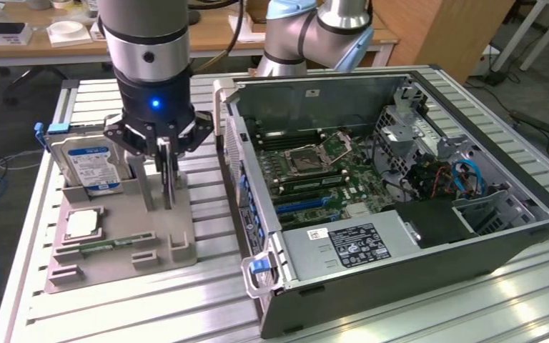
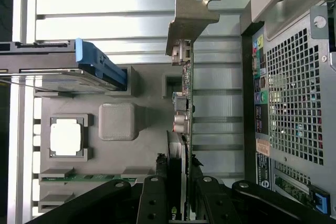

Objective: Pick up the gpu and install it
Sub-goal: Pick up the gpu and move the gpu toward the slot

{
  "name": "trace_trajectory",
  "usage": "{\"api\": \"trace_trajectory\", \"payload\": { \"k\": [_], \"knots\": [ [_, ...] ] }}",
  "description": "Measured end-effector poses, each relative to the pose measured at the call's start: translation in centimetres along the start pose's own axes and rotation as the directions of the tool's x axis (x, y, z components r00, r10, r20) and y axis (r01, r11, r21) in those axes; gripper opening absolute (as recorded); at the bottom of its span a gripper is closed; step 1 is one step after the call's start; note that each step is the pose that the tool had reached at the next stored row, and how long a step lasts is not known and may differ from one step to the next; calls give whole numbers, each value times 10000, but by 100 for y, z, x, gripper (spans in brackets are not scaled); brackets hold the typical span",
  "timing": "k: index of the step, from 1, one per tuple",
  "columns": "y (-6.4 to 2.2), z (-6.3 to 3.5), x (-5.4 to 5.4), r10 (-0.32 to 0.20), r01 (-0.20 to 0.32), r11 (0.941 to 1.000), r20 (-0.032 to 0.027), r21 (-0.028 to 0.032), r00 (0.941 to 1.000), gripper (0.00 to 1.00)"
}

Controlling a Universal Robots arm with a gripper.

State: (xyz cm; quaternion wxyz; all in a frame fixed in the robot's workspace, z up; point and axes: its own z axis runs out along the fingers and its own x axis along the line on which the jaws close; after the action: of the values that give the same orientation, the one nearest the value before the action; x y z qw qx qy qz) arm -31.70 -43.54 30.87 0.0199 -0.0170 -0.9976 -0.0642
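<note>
GPU stands on edge in the grey holder, directly between my jaws. Its silver bracket sticks out past the far end of the holder.

Jaws are clamped on the card, one on each face, gripping at the cooler end. That reads as contact in the wrist view, not a gap.

Status:
- Approach and grasp: done, as far as I can judge.
- Lift: not done. The card's lower edge looks seated in its holder slot, right under my jaws.
- Install: not started. The open PC case sits beside my jaws, towards the exterior view's right, with its motherboard exposed.

Hard drive stands in the holder just on the other side of my jaws. CPU and memory stick lie further along the holder, untouched. All of it sits on the slatted counter.
</note>
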Motion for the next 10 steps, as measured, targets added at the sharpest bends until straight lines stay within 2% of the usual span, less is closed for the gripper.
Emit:
{"api": "trace_trajectory", "payload": {
  "k": [6,8,10],
  "knots": [
    [7,-53,2,-1,1,10000,0,-4,10000,27],
    [8,-62,2,0,0,10000,2,39,10000,27],
    [9,-69,3,4,-4,9999,5,114,10000,27]
  ]
}}
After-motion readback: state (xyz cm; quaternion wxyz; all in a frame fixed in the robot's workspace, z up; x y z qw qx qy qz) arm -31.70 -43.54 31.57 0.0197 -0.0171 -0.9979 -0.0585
